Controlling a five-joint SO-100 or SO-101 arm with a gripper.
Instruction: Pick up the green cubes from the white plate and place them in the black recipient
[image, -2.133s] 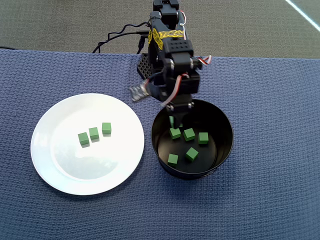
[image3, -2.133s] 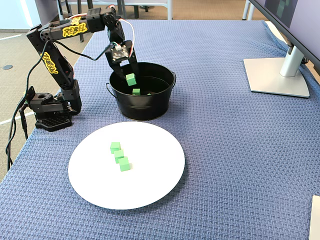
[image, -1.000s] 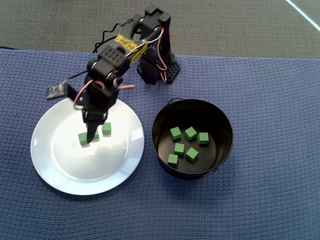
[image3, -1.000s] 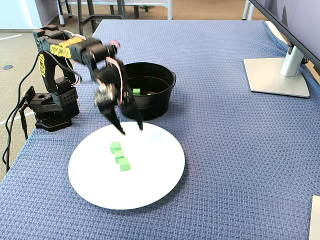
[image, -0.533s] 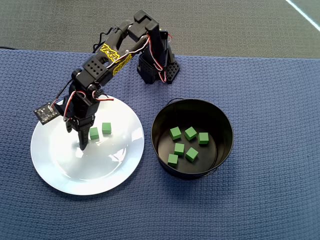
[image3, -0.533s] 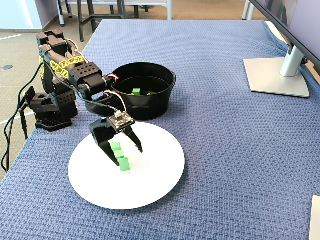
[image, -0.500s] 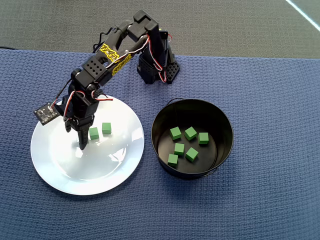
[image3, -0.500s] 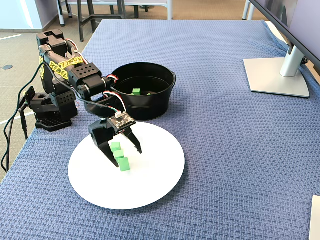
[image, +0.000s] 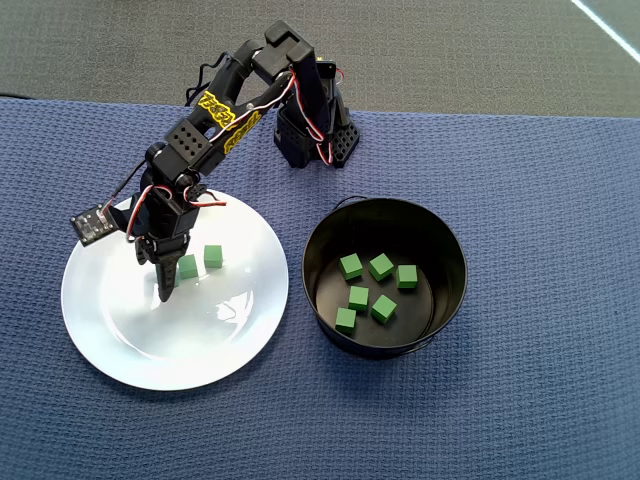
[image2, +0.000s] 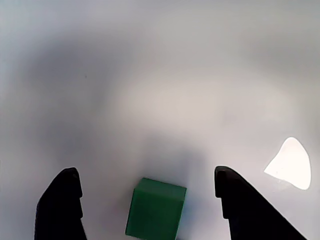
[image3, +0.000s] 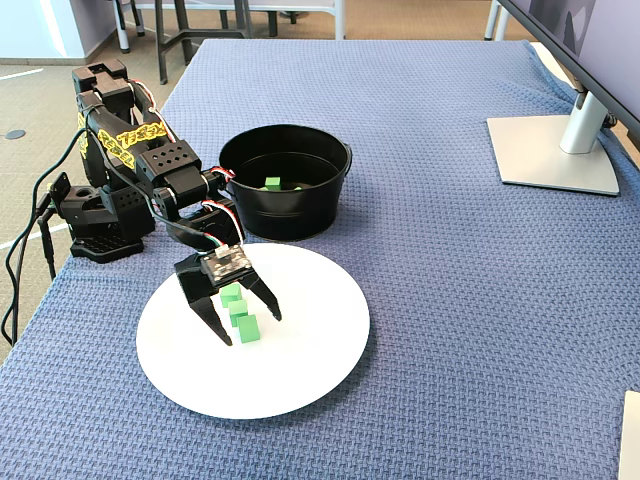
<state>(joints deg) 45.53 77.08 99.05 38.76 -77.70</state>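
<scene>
The black two-finger gripper (image3: 247, 328) hangs low over the large round glossy white plate (image3: 310, 370), its fingers (image2: 60, 205) part open and empty. In the wrist view one small matte green cube (image2: 156, 209) sits between them, apart from both. The fixed view shows three such cubes in a short row on the left part of the plate; the nearest one (image3: 248, 328) is the one framed by the fingers. In the overhead view only two (image: 213, 256) are seen, the third being hidden under the arm. Six more cubes (image: 358, 298) lie inside the round black tall-walled pot (image: 452, 260), which stands on the blue woven cloth of the counter (image3: 480, 300), just beside the plate.

The cube looks light and stiff, so a modest squeeze should hold it. I would take it by two opposite flat faces. The glazed plate is probably slippery, so a finger that touches first may push the cube aside, perhaps into its close neighbour.
</scene>
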